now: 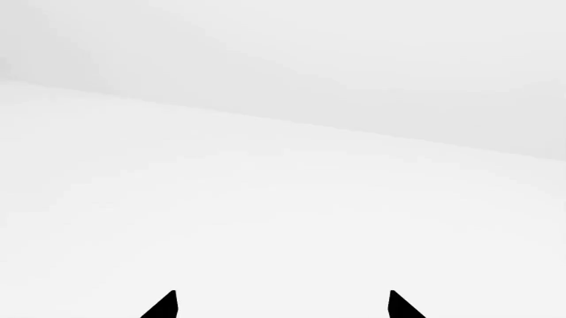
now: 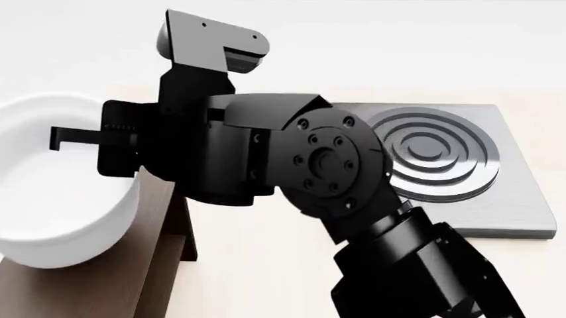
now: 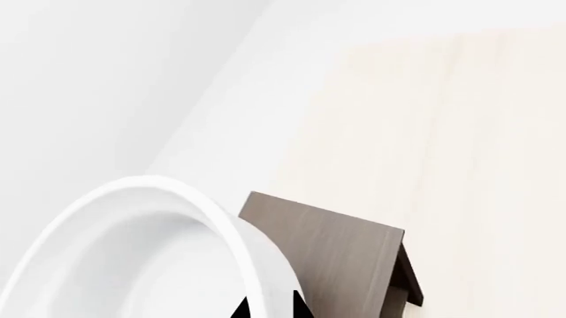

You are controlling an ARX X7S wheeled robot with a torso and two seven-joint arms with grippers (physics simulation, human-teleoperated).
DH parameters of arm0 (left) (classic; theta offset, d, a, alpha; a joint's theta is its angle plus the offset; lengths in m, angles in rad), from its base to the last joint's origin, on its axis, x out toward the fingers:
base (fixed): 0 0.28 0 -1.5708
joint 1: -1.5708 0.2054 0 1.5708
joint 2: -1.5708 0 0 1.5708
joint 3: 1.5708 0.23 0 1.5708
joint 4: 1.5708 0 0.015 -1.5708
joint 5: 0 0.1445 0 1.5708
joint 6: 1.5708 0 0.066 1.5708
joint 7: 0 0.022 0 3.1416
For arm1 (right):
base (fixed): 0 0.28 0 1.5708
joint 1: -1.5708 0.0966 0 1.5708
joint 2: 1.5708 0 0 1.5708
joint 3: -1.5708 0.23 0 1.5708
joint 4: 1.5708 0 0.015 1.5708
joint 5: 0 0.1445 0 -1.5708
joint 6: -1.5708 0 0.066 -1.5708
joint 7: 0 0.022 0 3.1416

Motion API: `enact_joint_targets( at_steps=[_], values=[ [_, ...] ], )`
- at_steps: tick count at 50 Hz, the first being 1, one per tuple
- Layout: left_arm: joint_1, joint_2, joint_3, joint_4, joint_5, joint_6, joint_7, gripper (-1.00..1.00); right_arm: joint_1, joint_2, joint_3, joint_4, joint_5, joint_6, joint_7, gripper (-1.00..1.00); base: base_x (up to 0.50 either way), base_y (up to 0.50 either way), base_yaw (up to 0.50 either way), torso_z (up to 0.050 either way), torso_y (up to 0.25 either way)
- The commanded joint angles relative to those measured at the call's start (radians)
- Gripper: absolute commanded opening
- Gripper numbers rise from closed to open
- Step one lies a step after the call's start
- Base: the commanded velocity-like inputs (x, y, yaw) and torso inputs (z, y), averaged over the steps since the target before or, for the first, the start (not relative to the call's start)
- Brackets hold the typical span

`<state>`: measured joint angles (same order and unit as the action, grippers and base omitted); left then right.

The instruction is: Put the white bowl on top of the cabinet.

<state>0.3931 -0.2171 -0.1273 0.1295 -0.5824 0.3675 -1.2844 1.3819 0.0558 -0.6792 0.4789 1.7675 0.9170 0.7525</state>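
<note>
From my head camera, my right gripper (image 2: pixel 66 138) reaches over the white bowl (image 2: pixel 62 199), which is held just above the dark-brown cabinet (image 2: pixel 150 265), with the grey ringed stove plate (image 2: pixel 442 159) well apart. My right wrist camera alone shows my fingertips (image 3: pixel 301 306) narrowly pinching the bowl's rim. My left gripper (image 1: pixel 283 306), visible only in its wrist camera, spreads wide over blank white.
</note>
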Motion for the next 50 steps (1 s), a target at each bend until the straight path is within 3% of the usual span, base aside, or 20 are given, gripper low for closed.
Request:
enact_joint_targets(
  at_steps=[1,50],
  values=[
    [0.004,0.019,-0.018,0.003,0.026,0.007,0.026,1.0,0.004,-0.017,0.028,-0.014,0.004,-0.028,-0.026,-1.0,0.0,0.0,0.0,0.0,0.0],
    [0.005,0.018,-0.017,0.004,0.025,0.009,0.023,1.0,-0.011,-0.014,-0.087,0.036,0.025,-0.07,-0.101,-1.0,0.0,0.0,0.0,0.0,0.0]
  ],
)
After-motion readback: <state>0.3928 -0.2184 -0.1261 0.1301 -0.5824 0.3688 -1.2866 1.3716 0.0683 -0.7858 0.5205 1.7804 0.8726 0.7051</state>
